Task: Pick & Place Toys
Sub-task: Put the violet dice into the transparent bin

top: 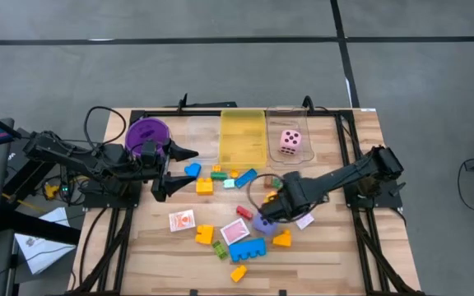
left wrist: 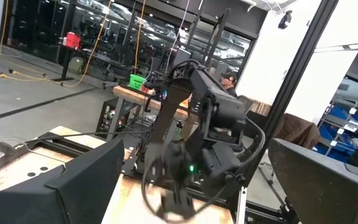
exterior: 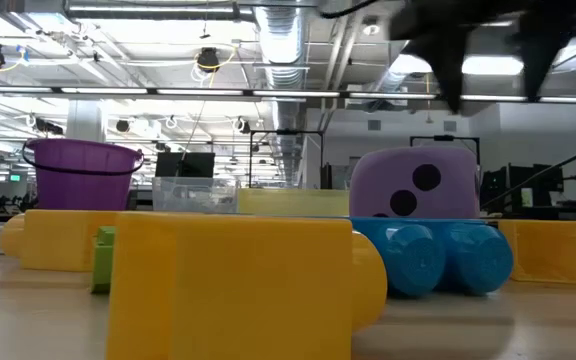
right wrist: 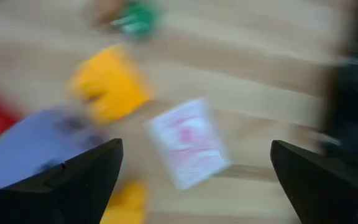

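Many toys lie mid-table: a purple die (top: 263, 222), a red-and-white card (top: 304, 220) beside it, two more cards (top: 182, 220), and blue, orange, yellow and green blocks (top: 248, 250). A pink die (top: 290, 141) sits in the clear bin. My right gripper (top: 274, 207) hangs open above the purple die and the card, pointing steeply down. In its wrist view the card (right wrist: 188, 149) lies between the open fingers (right wrist: 86, 180), with the purple die (right wrist: 30, 146) to one side. My left gripper (top: 178, 173) is held high and open at the left, pointing level toward the right arm.
A purple bowl (top: 148, 131), a yellow bin (top: 243, 136) and a clear bin (top: 299, 152) stand along the far side. In the low view a big yellow block (exterior: 238, 285) and a blue block (exterior: 438, 255) stand before the purple die (exterior: 413, 185). Bare wood shows at near left.
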Tool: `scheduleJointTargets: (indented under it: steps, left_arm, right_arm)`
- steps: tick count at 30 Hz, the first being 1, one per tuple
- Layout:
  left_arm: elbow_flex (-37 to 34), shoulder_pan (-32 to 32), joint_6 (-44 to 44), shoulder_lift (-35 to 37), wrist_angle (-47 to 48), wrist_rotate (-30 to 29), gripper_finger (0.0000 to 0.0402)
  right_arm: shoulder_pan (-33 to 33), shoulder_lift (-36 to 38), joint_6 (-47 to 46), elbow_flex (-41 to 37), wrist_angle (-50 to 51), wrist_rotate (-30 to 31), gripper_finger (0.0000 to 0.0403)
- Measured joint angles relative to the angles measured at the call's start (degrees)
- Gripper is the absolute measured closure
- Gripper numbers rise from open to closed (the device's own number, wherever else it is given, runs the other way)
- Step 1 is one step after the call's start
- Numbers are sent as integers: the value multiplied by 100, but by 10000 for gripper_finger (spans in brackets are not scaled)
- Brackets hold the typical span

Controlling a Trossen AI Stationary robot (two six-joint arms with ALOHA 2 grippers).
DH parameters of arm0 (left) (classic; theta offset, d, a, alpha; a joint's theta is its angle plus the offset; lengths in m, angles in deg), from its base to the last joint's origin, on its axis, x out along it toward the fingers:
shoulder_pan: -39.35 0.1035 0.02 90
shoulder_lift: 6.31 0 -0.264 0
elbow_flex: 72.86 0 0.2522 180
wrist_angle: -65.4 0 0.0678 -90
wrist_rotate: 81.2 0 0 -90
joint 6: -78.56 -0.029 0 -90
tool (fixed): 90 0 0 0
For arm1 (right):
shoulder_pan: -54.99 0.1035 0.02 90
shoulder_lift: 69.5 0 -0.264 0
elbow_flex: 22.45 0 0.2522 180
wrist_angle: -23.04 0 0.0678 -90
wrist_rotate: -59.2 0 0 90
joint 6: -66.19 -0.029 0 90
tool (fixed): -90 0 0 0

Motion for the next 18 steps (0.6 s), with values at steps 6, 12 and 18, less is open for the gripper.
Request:
scheduleJointTargets:
  steps: [6, 12, 18]
  left_arm:
    - [0, 0, 0, 0, 1, 0, 4]
    - [0, 0, 28, 2, -2, -2, 4]
    - [0, 0, 137, 0, -4, -3, 4]
  right_arm:
    - [395, 282, -257, -76, -85, 209, 3]
    - [326, 353, 12, -95, -181, 311, 3]
    - [55, 309, 193, -98, -348, 331, 3]
